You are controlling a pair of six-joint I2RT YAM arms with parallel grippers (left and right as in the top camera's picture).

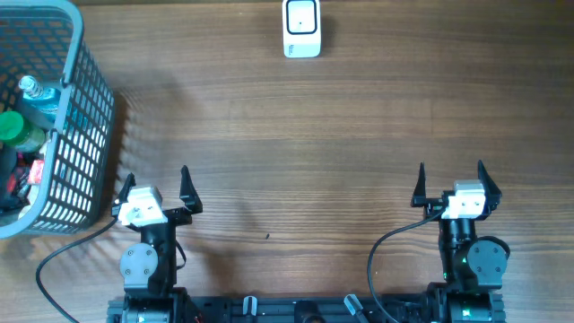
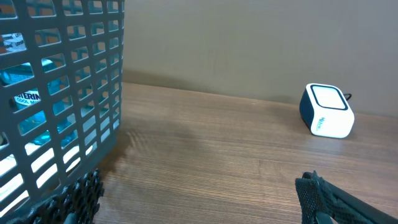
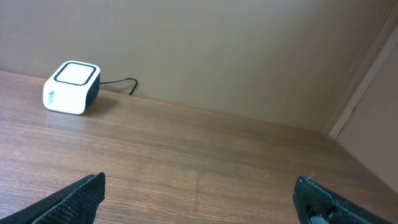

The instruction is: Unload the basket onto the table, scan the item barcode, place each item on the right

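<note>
A white barcode scanner (image 1: 301, 28) with a dark base stands at the far middle of the wooden table; it also shows as the scanner (image 2: 326, 110) in the left wrist view and the scanner (image 3: 71, 87) in the right wrist view. Items lie in a grey mesh basket (image 1: 76, 135) at the left: a green-capped bottle (image 1: 16, 128), a blue mouthwash bottle (image 1: 38, 94) and a red item (image 1: 36, 170). My left gripper (image 1: 154, 186) stands open near the front edge beside the basket, holding nothing. My right gripper (image 1: 451, 179) is open at the front right, also with nothing in it.
The basket wall (image 2: 62, 93) fills the left of the left wrist view, blue-labelled bottles showing through it. A black cable (image 3: 121, 83) runs from the scanner along the back wall. A wall corner (image 3: 357, 87) bounds the table's right side.
</note>
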